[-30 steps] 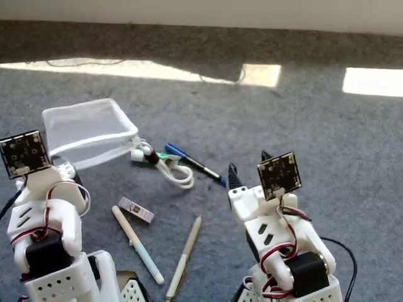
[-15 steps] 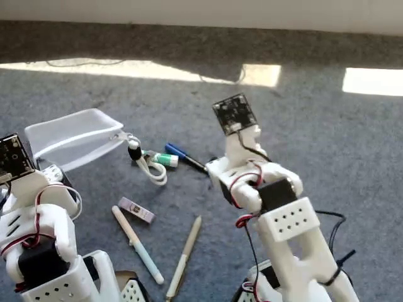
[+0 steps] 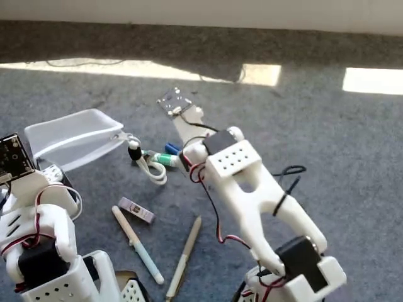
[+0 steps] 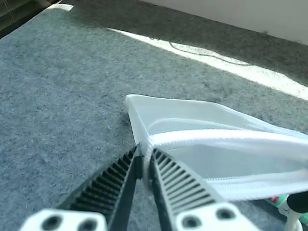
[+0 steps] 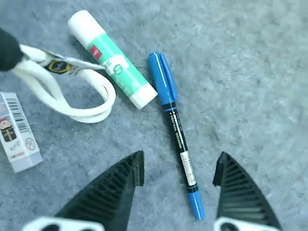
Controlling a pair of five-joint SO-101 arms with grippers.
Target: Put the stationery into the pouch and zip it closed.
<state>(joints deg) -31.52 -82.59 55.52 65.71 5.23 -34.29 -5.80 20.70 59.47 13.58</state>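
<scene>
the translucent white mesh pouch point(image 3: 75, 138) lies on the grey carpet point(image 3: 327, 145). its long zip edge has one end by the left arm and the other end towards the loose stationery. the left jaws are closed on the pouch's zip rim, at the corner farthest from the stationery.

a white cord loop point(image 5: 72, 96) trails from the pouch's other end. the green-and-white glue stick point(image 5: 113, 60) lies against it, with the cord's tag across the stick. the stick's long axis is roughly in line with the pouch's zip edge.

just past the glue stick, on the side away from the pouch, lies the blue marker pen point(image 5: 174, 130). its capped end is nearest the pouch and its slim barrel points away from it.

the right jaws stand wide open over the pen, gripping nothing. one jaw is on each side of the barrel, which runs lengthwise through the gap at a slight slant.

a small wrapped eraser point(image 3: 136, 210) lies farther from the pouch. a white and pale-blue pen point(image 3: 137, 244) and a beige pen point(image 3: 184, 257) lie beyond it, well apart from the pouch, with their far ends leaning towards each other.
</scene>
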